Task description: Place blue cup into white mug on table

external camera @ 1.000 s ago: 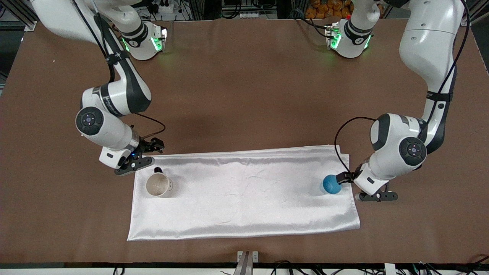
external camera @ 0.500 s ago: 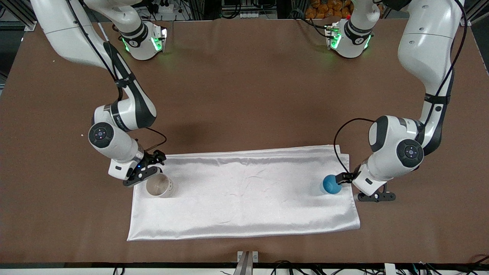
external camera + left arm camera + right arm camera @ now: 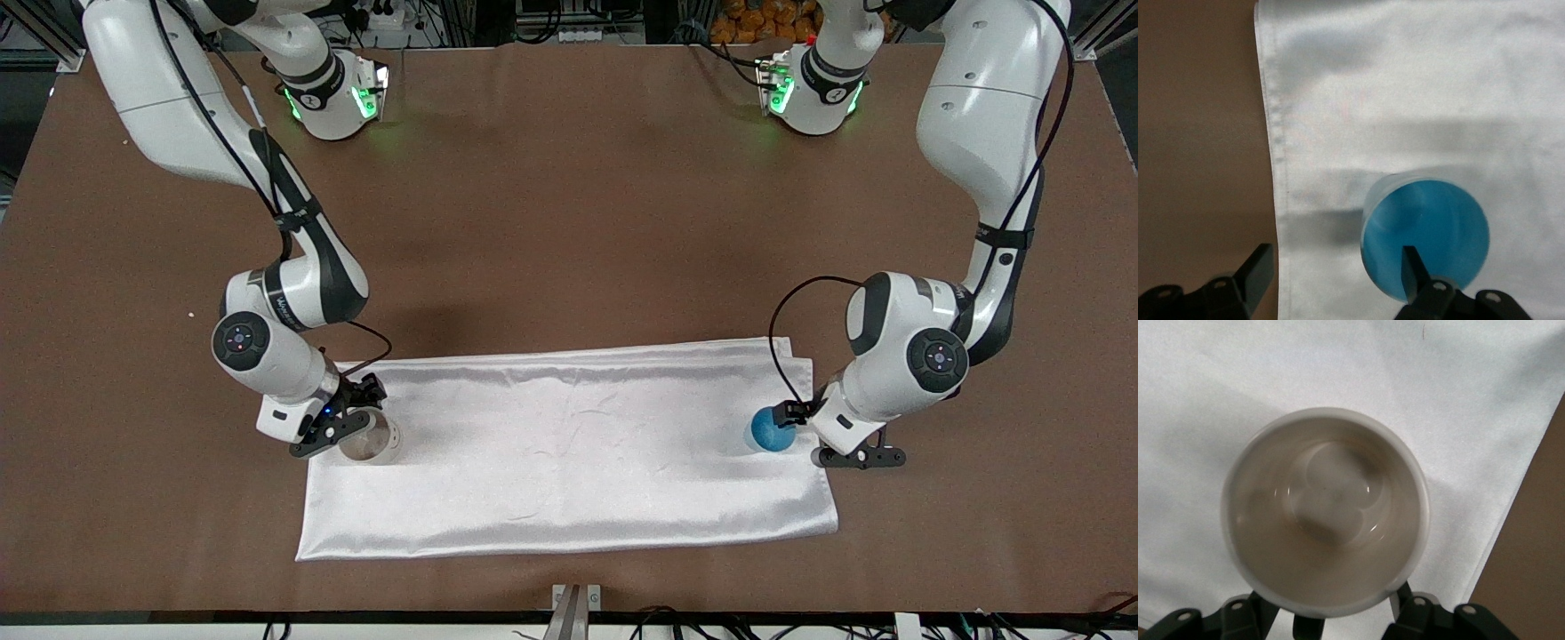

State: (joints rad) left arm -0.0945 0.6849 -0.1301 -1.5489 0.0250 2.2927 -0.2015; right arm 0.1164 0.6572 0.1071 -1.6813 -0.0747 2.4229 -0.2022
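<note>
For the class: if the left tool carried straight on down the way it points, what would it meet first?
Probably the blue cup: the left tool straddles its wall, one finger inside the rim. The white cloth lies just beneath, though depth is uncertain.

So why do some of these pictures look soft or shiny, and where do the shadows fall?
Front view: the shiny white satin cloth glares under overhead light, and soft arm shadows darken the matte brown table. Left wrist view: the small translucent blue cup casts a grey shadow on the cloth, and the picture is slightly soft. Right wrist view: small glints sit inside the off-white mug, whose nearest rim blurs.
</note>
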